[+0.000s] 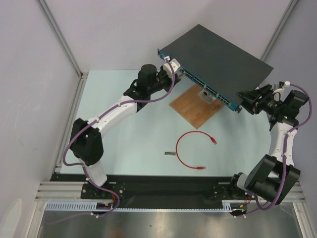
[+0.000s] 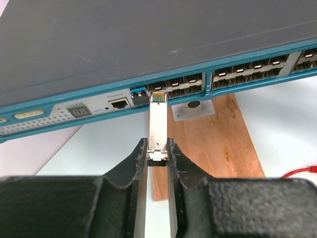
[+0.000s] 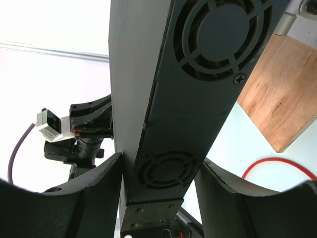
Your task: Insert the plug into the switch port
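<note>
My L gripper [image 2: 157, 148] clenched silver SFP module [image 2: 158, 121], tip at switch port [image 2: 158, 97] mouth | R gripper [image 3: 158, 181] clamped switch [image 3: 198, 99] end | plug [image 1: 213, 141] lay on table [image 1: 138, 134], unheld | step, I judged: module seating; next needed straight push, then plug pickup

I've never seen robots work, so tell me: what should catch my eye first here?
The wide dark switch at the far right, its end clamped by the right gripper. The left gripper holds a silver metal module at its teal port row, while a red cable lies loose mid-table.
</note>
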{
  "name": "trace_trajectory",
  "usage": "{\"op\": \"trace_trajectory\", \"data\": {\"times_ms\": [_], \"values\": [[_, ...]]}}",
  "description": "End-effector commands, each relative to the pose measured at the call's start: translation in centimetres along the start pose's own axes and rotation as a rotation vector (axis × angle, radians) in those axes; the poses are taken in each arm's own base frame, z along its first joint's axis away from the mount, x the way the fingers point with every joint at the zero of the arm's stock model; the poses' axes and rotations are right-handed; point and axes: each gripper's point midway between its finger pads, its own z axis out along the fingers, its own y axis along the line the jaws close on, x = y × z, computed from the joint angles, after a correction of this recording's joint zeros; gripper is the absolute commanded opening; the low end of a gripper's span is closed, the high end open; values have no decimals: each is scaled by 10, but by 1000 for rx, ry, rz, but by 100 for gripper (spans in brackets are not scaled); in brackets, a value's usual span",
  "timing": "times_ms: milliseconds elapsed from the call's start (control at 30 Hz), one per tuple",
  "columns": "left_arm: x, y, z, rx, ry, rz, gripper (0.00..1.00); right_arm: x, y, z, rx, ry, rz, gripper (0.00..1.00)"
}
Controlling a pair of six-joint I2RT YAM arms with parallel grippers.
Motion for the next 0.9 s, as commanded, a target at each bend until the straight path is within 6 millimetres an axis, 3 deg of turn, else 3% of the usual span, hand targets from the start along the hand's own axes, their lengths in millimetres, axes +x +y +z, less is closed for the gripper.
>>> {"op": "trace_trajectory", "data": {"times_ms": [0, 233, 400, 500, 867], "values": [[-13, 20, -7, -68, -51, 2, 0, -26, 2, 13, 22, -90, -166, 0], [-21, 22, -15, -90, -74, -46, 0, -26, 1, 13, 24, -97, -146, 0], [-25, 9, -22, -36, -71, -76, 0, -27, 0, 13, 16, -103, -155, 0], [-21, 16, -25, -68, -27, -89, 0, -28, 1, 13, 22, -112, -161, 0], [-28, 25, -13, -103, -7, -163, 0, -28, 4, 12, 24, -118, -162, 0]]}}
